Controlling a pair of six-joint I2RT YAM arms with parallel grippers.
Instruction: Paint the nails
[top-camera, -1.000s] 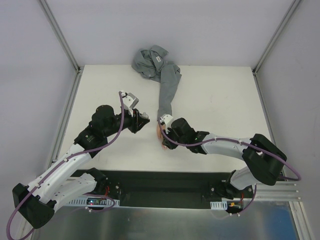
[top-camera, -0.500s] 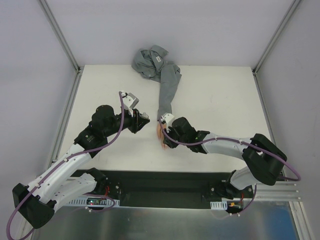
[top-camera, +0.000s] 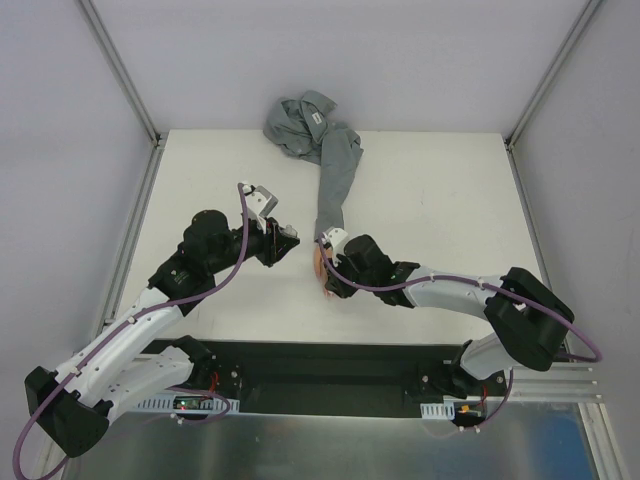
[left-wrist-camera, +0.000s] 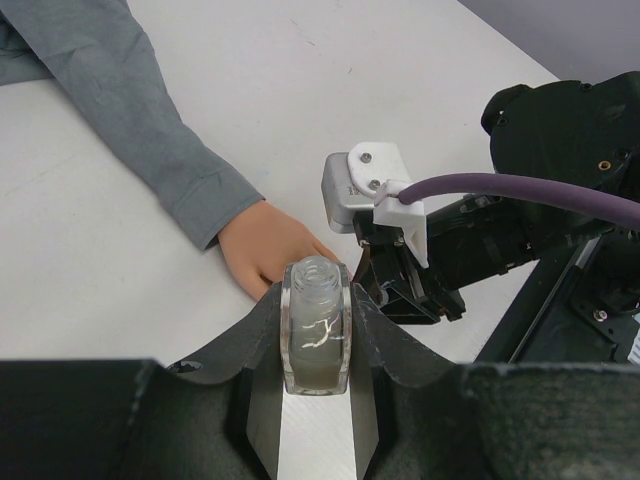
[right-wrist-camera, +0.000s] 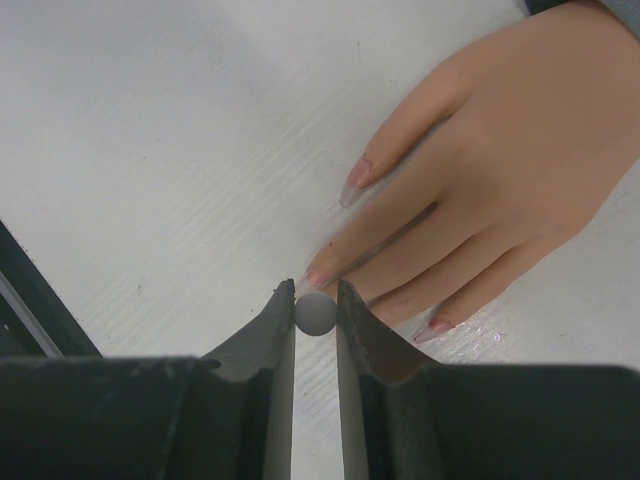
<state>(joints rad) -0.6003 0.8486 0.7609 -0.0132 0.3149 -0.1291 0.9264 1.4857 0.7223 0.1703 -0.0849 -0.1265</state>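
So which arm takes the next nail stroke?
Right: the right gripper holds the grey brush cap at a nail of the mannequin hand; the left gripper only holds the open bottle.

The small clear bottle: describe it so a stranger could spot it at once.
On the white table, a grey sleeve ends in a peach mannequin hand. Just short of that hand, the left gripper is shut on the bottle. It alone is clear glass: small, squarish, with no cap on its neck.
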